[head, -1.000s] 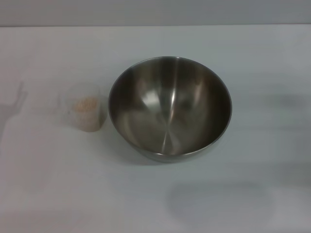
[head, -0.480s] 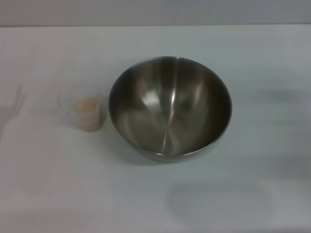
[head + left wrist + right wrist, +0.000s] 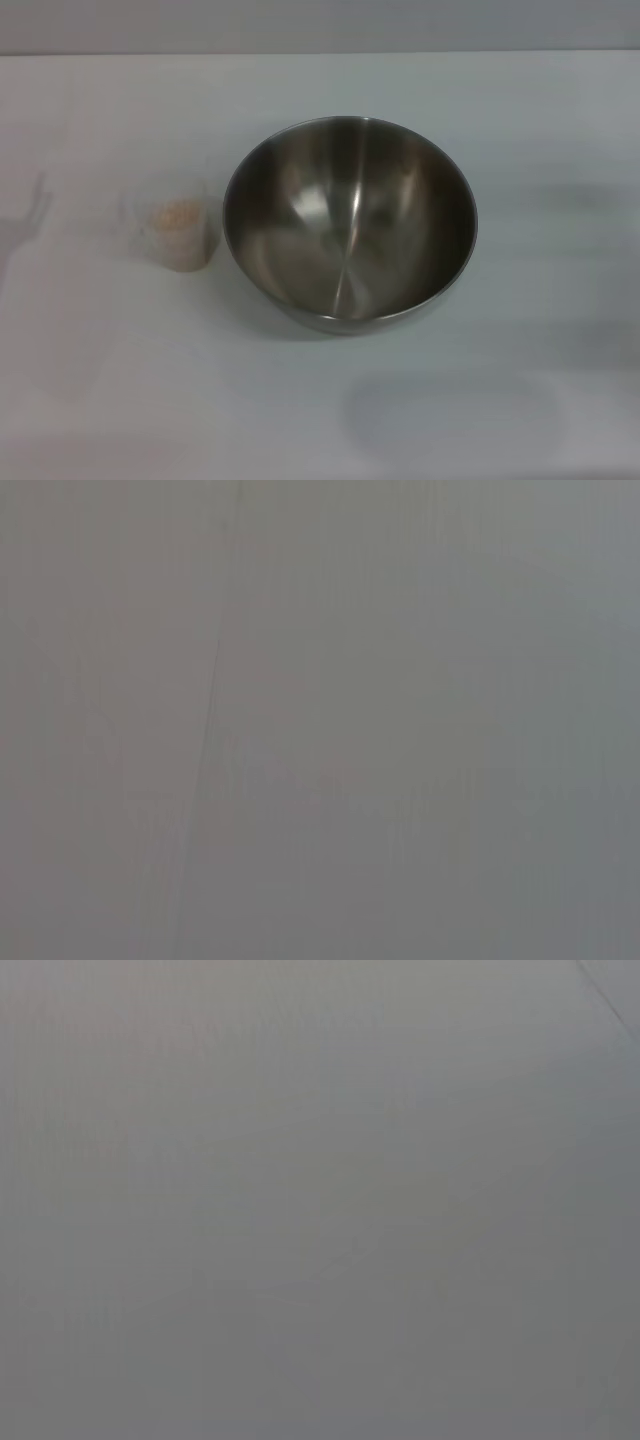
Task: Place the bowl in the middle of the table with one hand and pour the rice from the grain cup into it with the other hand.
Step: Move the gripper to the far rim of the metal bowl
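The steel bowl (image 3: 350, 222) stands upright and empty near the middle of the white table (image 3: 520, 110) in the head view. To its left, a short gap away, the clear grain cup (image 3: 178, 226) stands upright with pale rice (image 3: 179, 212) in it. Neither gripper shows in the head view. Both wrist views show only a plain grey surface, with no fingers and no task object in them.
The table's far edge (image 3: 320, 53) runs across the top of the head view, with a grey wall behind it. Faint shadows lie on the tabletop at the left edge and in front of the bowl.
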Action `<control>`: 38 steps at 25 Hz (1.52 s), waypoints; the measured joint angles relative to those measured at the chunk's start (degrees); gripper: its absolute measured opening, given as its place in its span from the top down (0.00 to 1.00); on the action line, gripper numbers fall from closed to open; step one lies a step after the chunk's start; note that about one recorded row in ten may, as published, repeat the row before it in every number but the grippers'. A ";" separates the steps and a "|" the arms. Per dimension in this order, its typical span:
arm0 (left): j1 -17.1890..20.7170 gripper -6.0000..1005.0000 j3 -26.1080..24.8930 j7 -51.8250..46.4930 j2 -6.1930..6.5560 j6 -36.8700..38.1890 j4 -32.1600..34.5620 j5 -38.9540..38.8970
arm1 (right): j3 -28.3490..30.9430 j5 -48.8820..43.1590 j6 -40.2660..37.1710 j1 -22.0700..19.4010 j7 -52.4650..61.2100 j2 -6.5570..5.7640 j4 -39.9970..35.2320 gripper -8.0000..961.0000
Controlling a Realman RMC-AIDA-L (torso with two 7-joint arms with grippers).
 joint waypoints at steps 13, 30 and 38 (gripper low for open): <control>0.33 0.16 -0.53 -0.44 0.00 0.03 0.01 0.00 | -0.40 -0.15 -0.21 -0.01 0.43 0.04 0.07 0.17; 0.37 0.16 -0.48 -0.69 0.01 0.08 -0.05 -0.09 | -0.67 -2.84 7.33 0.67 2.22 -0.12 -5.47 0.17; 0.29 0.16 -0.15 -0.74 0.01 0.05 -0.49 -0.09 | -0.73 -11.40 20.39 2.17 10.78 -0.06 -15.36 0.17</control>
